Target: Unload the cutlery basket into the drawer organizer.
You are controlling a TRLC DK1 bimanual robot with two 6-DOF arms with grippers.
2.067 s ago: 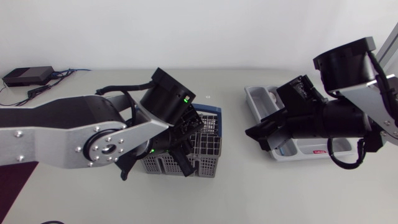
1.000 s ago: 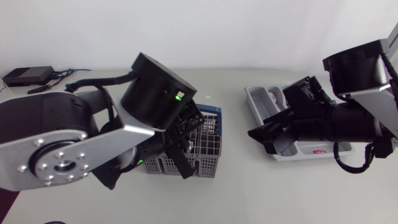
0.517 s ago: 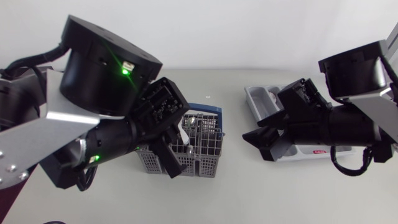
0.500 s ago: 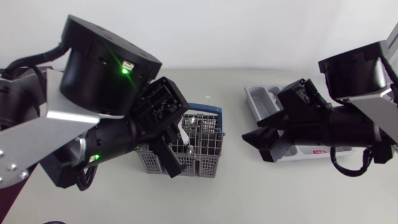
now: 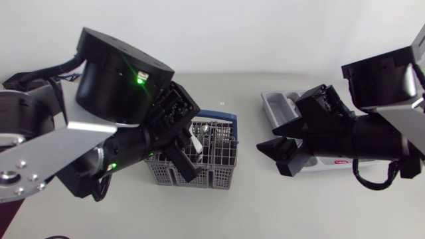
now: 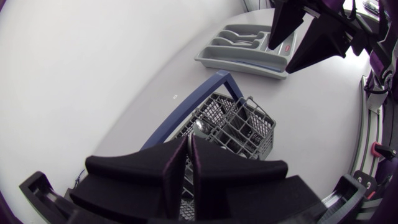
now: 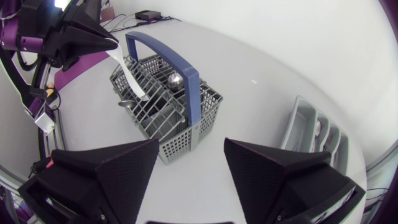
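The grey wire cutlery basket (image 5: 219, 162) with a blue handle (image 7: 177, 65) stands mid-table, with metal spoons (image 7: 175, 79) inside. My left gripper (image 5: 191, 158) hangs over the basket's left part, shut on a flat white piece of cutlery (image 7: 127, 70) that slants down into the basket. In the left wrist view its fingers (image 6: 211, 171) are pressed together above the basket (image 6: 249, 127). The grey drawer organizer (image 5: 275, 106) lies at the right, with cutlery in several compartments. My right gripper (image 5: 272, 158) hovers open between basket and organizer, holding nothing.
A black box with cables (image 7: 148, 14) sits at the table's far left corner. A small white mark (image 5: 222, 103) is on the table behind the basket. My right arm covers most of the organizer (image 7: 311, 134).
My left arm has risen and swung toward the camera above the basket, keeping its grip on the white piece. The right gripper has shifted slightly toward the basket.
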